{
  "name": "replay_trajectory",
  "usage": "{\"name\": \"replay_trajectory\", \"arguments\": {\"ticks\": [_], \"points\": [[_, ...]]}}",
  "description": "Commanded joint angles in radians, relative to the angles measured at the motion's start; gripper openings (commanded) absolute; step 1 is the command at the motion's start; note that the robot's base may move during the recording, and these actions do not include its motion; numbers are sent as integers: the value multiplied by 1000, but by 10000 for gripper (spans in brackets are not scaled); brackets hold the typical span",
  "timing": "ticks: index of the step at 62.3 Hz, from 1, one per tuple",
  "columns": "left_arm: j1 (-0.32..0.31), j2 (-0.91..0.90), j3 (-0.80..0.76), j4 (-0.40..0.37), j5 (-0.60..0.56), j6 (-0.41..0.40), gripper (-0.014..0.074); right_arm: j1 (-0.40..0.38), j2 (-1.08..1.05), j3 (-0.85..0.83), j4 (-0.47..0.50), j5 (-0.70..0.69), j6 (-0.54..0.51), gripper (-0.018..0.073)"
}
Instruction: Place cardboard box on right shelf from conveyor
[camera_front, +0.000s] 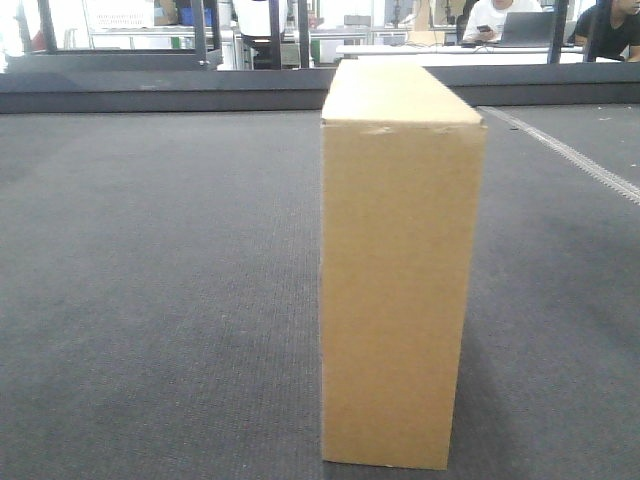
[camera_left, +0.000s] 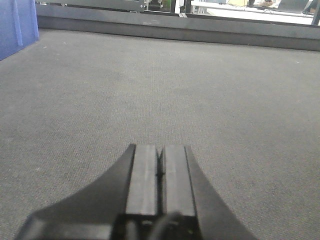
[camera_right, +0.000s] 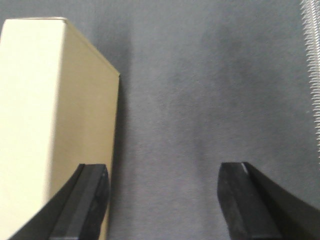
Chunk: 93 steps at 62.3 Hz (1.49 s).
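One cardboard box (camera_front: 400, 280), one conveyor belt (camera_front: 150, 300), one blue bin (camera_left: 15, 27), two people (camera_front: 495, 18), one laptop (camera_front: 528, 28).

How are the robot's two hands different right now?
The left hand is shut tight; the right hand is wide open. The left hand faces bare conveyor; the right hand has the cardboard box right beside it. Both are black and hold nothing.
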Motion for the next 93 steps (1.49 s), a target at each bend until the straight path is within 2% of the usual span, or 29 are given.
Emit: {"name": "replay_trajectory", "arguments": {"ticks": [1, 11, 18, 35, 55, 73, 93], "points": [[2, -10, -3, -5, -81, -5, -119, 43, 69, -132, -36, 36, 49, 561], [2, -10, -3, -5, -81, -5, -119, 126, 218, -304, -35, 124, 64, 561], [2, -10, -3, -5, -81, -5, -119, 172, 306, -389, -32, 136, 76, 561], [2, -10, -3, -5, -81, -5, -119, 222, 346, -417, -117, 140, 76, 561], [2, -10, -3, -5, -81, -5, -119, 224, 345, -417, -120, 107, 79, 560], [2, -10, -3, -5, -81, -5, -119, 224, 345, -417, -115, 145, 197, 561], [2, -10, -3, -5, -81, -5, -119, 226, 345, -417, -113, 135, 189, 561]]}}
